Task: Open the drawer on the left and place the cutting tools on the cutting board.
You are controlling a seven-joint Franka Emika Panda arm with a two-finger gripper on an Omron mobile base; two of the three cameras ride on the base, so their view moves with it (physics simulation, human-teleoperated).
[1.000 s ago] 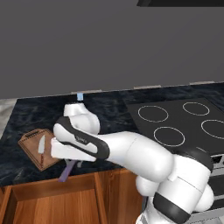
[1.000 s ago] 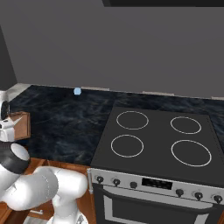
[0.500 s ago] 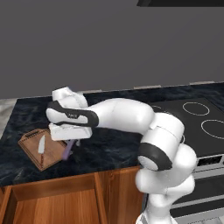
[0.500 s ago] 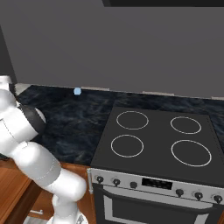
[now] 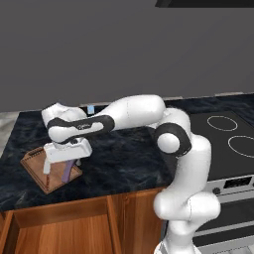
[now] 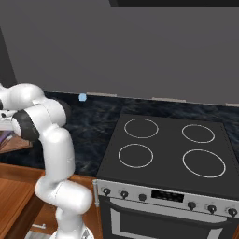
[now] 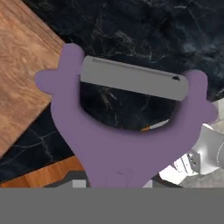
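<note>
Peeler held over the board, not yet set down

By my reading the task is near its end: the drawer [image 5: 59, 233] stands open at the lower left of the left base view, and the gripper [image 5: 67, 158], jaws closed on the purple peeler [image 5: 67, 170], hangs over the cutting board [image 5: 37, 166] at middle left; the peeler fills the centre of the hand view. A thin upright light shape on the board may be the knife; I cannot tell. Counted: one open drawer, one board, one peeler. Left to do: lower and release the peeler
</note>
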